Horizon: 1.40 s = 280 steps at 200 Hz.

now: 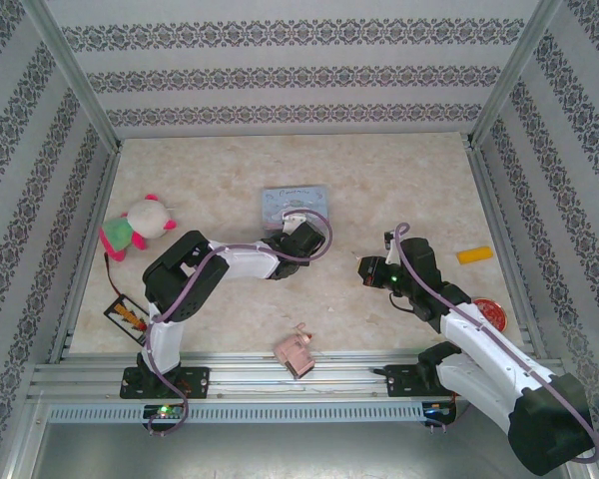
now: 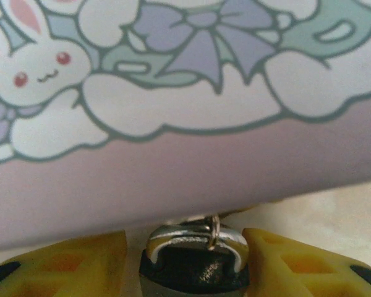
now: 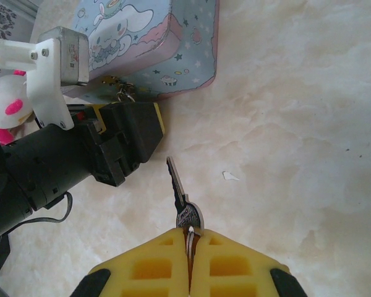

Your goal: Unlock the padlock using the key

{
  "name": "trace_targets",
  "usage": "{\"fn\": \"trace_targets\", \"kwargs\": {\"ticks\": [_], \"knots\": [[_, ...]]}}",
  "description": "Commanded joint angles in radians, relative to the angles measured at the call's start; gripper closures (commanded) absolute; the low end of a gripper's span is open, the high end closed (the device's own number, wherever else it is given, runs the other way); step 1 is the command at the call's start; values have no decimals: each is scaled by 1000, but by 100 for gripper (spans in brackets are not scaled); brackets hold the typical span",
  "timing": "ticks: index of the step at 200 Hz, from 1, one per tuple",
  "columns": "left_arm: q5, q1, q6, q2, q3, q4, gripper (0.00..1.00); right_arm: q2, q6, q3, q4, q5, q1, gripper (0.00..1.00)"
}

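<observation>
The small padlock [image 2: 195,266], dark body with a silvery shackle, hangs from a ring on the front of the blue bunny tin [image 2: 185,154]. My left gripper [image 2: 191,272] is part open around it, with a yellow finger on either side of the body. From above, the left gripper [image 1: 301,234] sits right at the tin's [image 1: 296,205] near edge. My right gripper [image 3: 188,234] is shut on the head of the silver key [image 3: 184,198], blade pointing forward toward the left arm's wrist [image 3: 111,148]. The key tip is still a short way from the tin [image 3: 167,43], over bare table.
A pink-and-white plush toy [image 1: 135,228] lies at the left and a pink blocky object [image 1: 296,349] near the front edge. A yellow block [image 1: 474,254] and a red round lid [image 1: 489,311] sit at the right. A black tray [image 1: 126,315] is at the front left.
</observation>
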<state>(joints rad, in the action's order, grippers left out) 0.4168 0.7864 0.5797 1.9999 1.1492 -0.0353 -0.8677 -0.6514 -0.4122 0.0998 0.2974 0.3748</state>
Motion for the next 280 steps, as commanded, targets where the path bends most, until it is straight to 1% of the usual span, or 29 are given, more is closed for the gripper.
{"fn": "trace_targets", "kwargs": {"ticks": [1,45,63,89,110,129,154,177,204,210,233,260,280], "knots": [[29,-17,-19,26,30,25,50,-5,-4,-13,-29,14,-10,100],[30,-21,-36,43,56,28,52,-14,-6,-14,-37,20,-11,100],[30,-22,-41,48,61,30,55,-19,-7,-14,-42,22,-11,100],[31,-22,-42,52,63,31,63,-25,-8,-15,-46,23,-11,100],[28,-24,-45,53,64,34,67,-33,-8,-15,-49,24,-11,100],[19,-24,-52,53,61,45,74,-43,-7,-12,-52,25,-13,100],[-5,-24,-53,36,57,48,83,-53,-3,1,-71,28,-11,100],[-40,-24,-38,0,39,60,88,-62,6,29,-103,7,2,100],[-123,-30,24,-57,19,64,90,-92,13,62,-187,-20,30,100],[-148,-30,42,-68,15,72,90,-103,13,94,-211,-29,42,100],[-230,-30,118,-98,-2,97,89,-146,16,126,-296,-85,97,100],[-295,-30,221,-114,-30,148,89,-211,18,145,-397,-115,149,100],[-309,-24,285,-130,-70,205,89,-259,18,162,-482,-127,179,100]]}}
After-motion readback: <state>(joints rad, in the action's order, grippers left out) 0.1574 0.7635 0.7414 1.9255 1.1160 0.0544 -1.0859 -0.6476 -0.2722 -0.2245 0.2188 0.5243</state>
